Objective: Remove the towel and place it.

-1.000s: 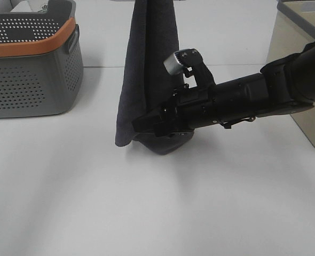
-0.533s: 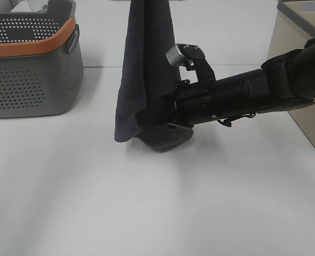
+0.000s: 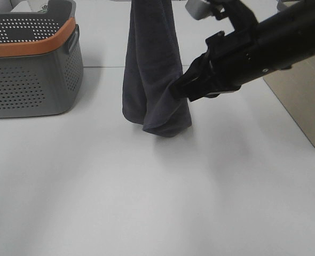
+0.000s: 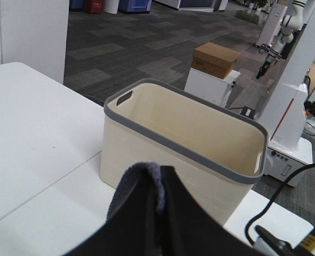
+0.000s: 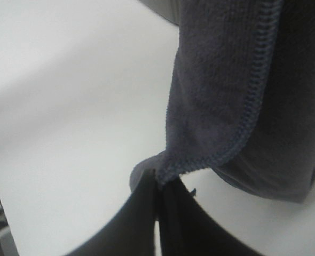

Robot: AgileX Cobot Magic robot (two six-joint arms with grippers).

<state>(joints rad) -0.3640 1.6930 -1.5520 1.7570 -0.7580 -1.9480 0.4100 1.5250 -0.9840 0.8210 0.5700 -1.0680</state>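
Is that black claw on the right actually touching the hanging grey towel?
Touching. The right wrist view shows the towel pinched at its stitched corner inside the shut right gripper.

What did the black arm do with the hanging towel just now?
The right pincer rose and pulled back to the right. It now pinches the stitched edge of the towel. The towel's lower end has lifted a little and hangs narrower. The towel still hangs from above, where the left pincer grips it. The grey perforated basket and the beige bin have not moved.
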